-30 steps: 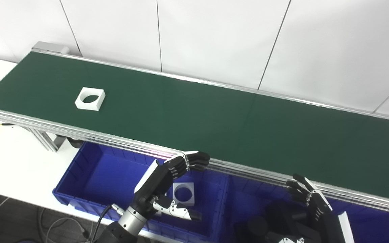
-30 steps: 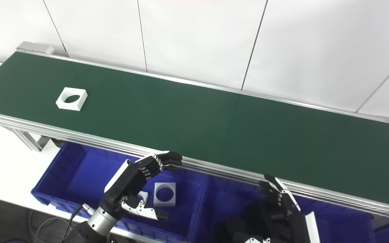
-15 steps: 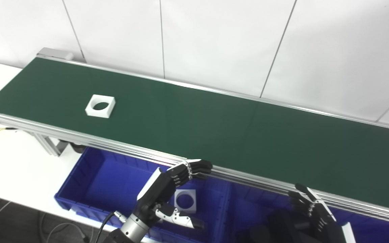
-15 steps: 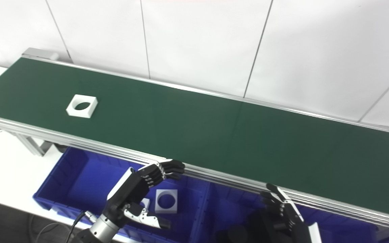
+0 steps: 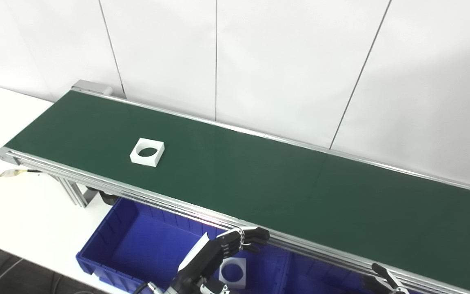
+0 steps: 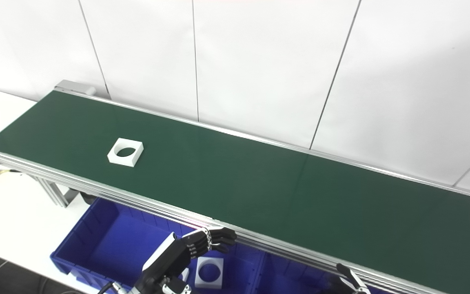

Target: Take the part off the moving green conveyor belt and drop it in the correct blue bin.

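— Since a second ago the camera has tilted up, so everything sits lower in view and both arms have slid toward the bottom edge; against the belt itself, though, the white square part (image 5: pixel 147 152) has travelled a little along toward 3 o'clock.

— Where is the part now?

— Lying flat on the green conveyor belt (image 5: pixel 259 183), at about 10 o'clock in view, round hole facing up, nearer the front rail than the wall. Nothing touches it.

— And the left robot hand (image 5: pixel 222 249)?

— Down at 6 o'clock, above the blue bin (image 5: pixel 137 241), fingers apart and empty, with its dark fingertips (image 6: pixel 225 237) just at the belt's front rail. It is well apart from the part on the belt.

— What is inside that bin?

— Another white square part with a hole (image 6: pixel 209 272), lying flat just under the left robot hand.

— The right robot hand (image 6: pixel 351 281)?

— Only its fingertips poke up at the bottom edge, around 5 o'clock, just below the rail. I cannot tell whether it is spread or closed.

— Anything else?

— A white counter (image 5: pixel 10 204) at 9 o'clock, with a thin cable (image 5: pixel 2 176) lying on it beside the belt's end.
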